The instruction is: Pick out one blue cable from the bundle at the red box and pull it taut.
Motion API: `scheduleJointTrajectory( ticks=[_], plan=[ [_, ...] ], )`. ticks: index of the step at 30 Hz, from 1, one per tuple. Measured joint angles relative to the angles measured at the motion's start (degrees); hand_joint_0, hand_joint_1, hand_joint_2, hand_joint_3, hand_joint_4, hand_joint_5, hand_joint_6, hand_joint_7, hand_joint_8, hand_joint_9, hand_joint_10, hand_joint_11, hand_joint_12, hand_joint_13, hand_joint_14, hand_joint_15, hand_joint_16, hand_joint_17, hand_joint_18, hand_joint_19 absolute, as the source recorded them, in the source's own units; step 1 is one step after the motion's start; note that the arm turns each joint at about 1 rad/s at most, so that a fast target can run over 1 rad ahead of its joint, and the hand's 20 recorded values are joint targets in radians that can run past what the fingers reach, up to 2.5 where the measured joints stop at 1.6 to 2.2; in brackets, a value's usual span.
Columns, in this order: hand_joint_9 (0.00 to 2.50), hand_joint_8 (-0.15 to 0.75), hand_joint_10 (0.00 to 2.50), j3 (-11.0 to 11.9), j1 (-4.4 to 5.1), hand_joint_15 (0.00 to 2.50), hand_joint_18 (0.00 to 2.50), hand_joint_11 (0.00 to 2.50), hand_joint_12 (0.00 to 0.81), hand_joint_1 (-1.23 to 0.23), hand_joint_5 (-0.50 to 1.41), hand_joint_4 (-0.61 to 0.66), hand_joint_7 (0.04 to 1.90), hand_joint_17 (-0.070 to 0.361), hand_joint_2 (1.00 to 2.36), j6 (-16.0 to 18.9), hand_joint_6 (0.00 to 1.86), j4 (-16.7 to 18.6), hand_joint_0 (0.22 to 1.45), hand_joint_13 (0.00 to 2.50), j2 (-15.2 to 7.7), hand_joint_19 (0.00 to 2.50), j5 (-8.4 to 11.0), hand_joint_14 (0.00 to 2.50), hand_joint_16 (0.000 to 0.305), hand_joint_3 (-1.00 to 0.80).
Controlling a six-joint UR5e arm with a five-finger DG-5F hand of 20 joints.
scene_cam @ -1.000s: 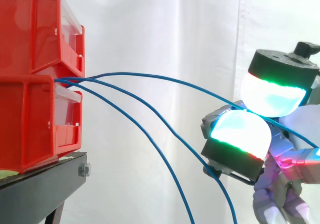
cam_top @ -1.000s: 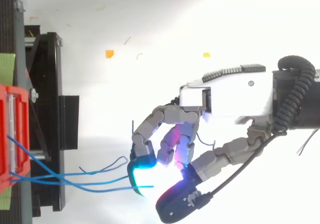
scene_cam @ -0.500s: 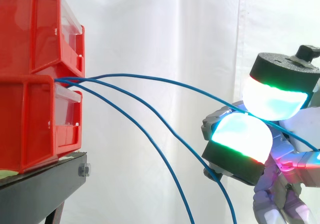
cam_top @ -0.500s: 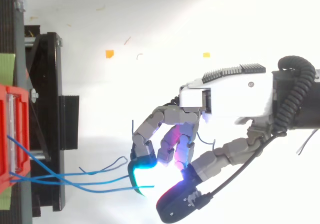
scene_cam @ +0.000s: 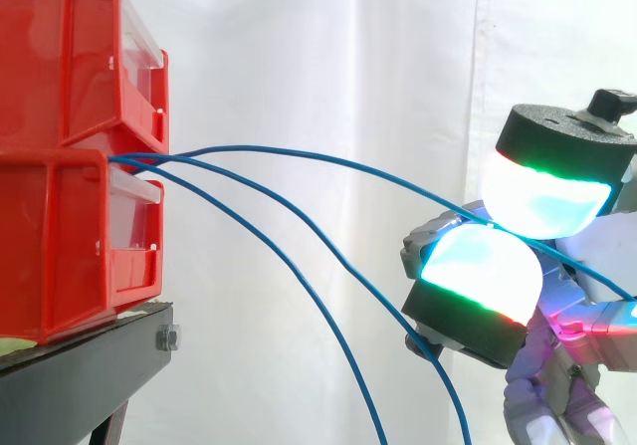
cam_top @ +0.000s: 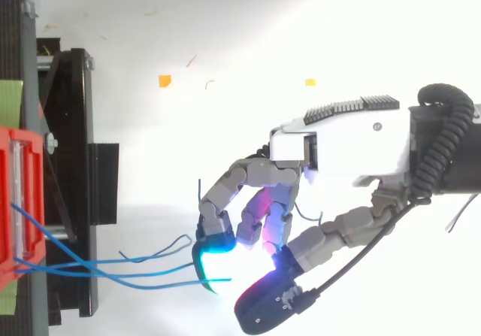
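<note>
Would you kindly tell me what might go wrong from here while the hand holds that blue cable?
1. The top blue cable sits only between rounded fingertips of the hand; it may slip out as tension builds.
2. The middle blue cable runs close by the lower pad and might get dragged along.
3. The red bins stand at the black stand's edge; a hard pull could shift them.

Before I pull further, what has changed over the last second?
The hand dipped very slightly; its fingers still pinch the top blue cable, which still arcs slack from the red box. The other two blue cables hang unmoved.
</note>
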Motion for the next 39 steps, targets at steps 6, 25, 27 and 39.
scheduleJointTrajectory(
  ticks=[6, 25, 27, 39],
  plan=[
    [1.28, 0.298, 0.02, 0.0, 0.0, 0.49, 0.81, 0.76, 0.358, -0.63, -0.04, -0.05, 0.95, 0.127, 1.0, 0.0, 0.89, 0.0, 0.62, 0.81, 0.0, 0.66, 0.0, 0.02, 0.056, -0.38],
    [1.33, 0.301, 0.03, 0.0, 0.0, 0.48, 0.83, 0.76, 0.368, -0.67, -0.04, -0.06, 0.95, 0.13, 1.0, 0.0, 0.89, 0.0, 0.62, 0.84, 0.0, 0.65, 0.0, 0.02, 0.058, -0.35],
    [1.33, 0.297, 0.02, 0.0, 0.0, 0.49, 0.83, 0.77, 0.366, -0.67, -0.04, -0.06, 0.96, 0.129, 1.01, 0.0, 0.89, 0.0, 0.62, 0.84, 0.0, 0.65, 0.0, 0.02, 0.058, -0.35],
    [1.33, 0.299, 0.03, 0.0, 0.0, 0.48, 0.83, 0.76, 0.365, -0.67, -0.03, -0.06, 0.96, 0.129, 1.01, 0.0, 0.89, 0.0, 0.62, 0.84, 0.0, 0.65, 0.0, 0.02, 0.058, -0.34]
  ],
)
